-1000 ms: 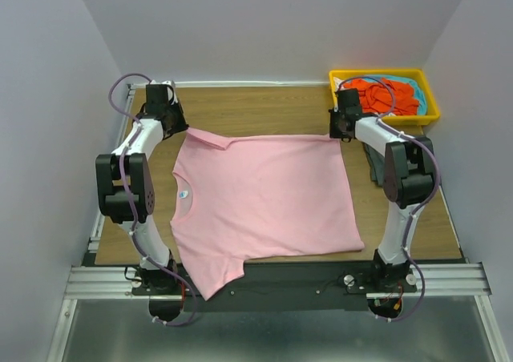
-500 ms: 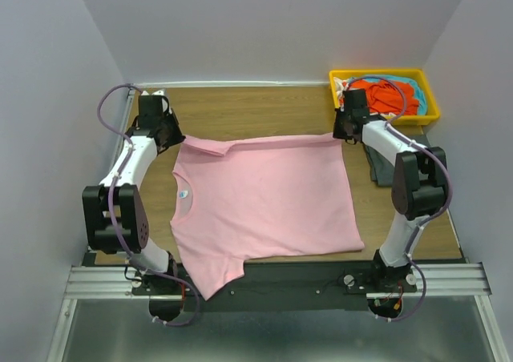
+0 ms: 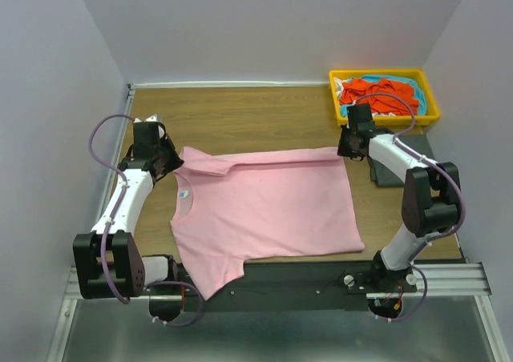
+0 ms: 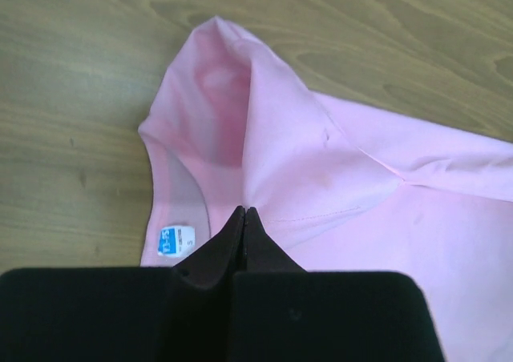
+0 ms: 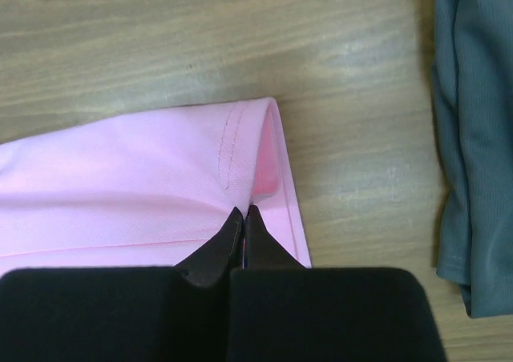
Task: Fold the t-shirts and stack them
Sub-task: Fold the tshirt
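Observation:
The light pink t-shirt (image 3: 264, 206) lies spread on the wooden table, its far edge folded over toward the near side. My left gripper (image 3: 170, 163) is shut on the far sleeve and shoulder, seen in the left wrist view (image 4: 244, 211) by the collar label (image 4: 174, 240). My right gripper (image 3: 346, 148) is shut on the far hem corner, seen in the right wrist view (image 5: 244, 210). The dark grey t-shirt (image 3: 386, 163) lies folded at the right and also shows in the right wrist view (image 5: 477, 138). The orange-red t-shirt (image 3: 377, 94) and the turquoise t-shirt (image 3: 405, 86) lie bunched in the tray.
The yellow plastic tray (image 3: 429, 114) stands at the table's far right corner. The table (image 3: 256, 118) shows bare wood beyond the pink shirt. Grey walls close in on both sides and the back. A metal rail (image 3: 272, 280) runs along the near edge.
Both grippers have moved toward the near side, pulling the pink shirt's far edge with them, so that edge now folds over the shirt. The left elbow has risen.

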Motion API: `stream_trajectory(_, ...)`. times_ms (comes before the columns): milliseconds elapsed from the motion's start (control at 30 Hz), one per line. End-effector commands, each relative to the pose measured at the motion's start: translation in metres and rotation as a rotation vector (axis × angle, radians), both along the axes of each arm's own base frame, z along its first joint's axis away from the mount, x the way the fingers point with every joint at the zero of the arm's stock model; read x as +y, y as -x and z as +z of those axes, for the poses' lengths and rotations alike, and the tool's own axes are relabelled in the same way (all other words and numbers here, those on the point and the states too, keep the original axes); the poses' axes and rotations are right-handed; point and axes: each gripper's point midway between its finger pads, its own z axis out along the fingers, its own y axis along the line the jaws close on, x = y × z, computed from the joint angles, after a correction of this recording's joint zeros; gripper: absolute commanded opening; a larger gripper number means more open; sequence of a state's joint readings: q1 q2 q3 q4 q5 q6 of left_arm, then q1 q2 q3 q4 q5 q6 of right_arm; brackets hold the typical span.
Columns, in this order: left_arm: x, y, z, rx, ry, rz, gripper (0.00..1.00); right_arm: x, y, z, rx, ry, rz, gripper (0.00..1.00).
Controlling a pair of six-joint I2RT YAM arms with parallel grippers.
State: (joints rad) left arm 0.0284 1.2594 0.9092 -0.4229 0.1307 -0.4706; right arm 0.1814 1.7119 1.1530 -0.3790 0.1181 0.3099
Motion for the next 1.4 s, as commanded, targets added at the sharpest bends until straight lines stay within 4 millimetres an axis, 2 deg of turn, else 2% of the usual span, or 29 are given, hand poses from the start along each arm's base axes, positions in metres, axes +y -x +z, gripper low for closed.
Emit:
stream_trajectory(0,-0.004,0.026,-0.012,0.043,0.038,0.039,0.00,-0.010,0.023,-0.007,0.050,0.012,-0.042,0.01)
stream_trajectory(167,-0.008,0.044,-0.029,0.064,0.089,0.074,0.00,-0.009,0.034,-0.020,0.088,0.004,-0.054,0.01)
stream_trajectory(200,-0.010,0.050,-0.037,0.081,0.102,0.077,0.00,-0.010,0.035,-0.021,0.090,0.005,-0.059,0.01)
stream_trajectory(367,-0.024,0.060,-0.038,0.075,0.197,0.076,0.00,-0.012,0.038,-0.033,0.123,0.012,-0.074,0.01)
stream_trajectory(600,-0.033,0.074,-0.044,0.091,0.259,0.079,0.00,-0.011,0.039,-0.044,0.152,0.010,-0.086,0.01)
stream_trajectory(1000,-0.050,0.084,-0.033,0.084,0.382,0.072,0.00,-0.014,0.040,-0.042,0.148,0.018,-0.108,0.02)
stream_trajectory(1200,-0.057,0.095,-0.044,0.107,0.440,0.086,0.00,-0.016,0.042,-0.044,0.152,0.024,-0.118,0.03)
stream_trajectory(1367,-0.065,0.109,-0.065,0.163,0.480,0.073,0.00,-0.017,0.042,-0.046,0.158,0.024,-0.128,0.04)
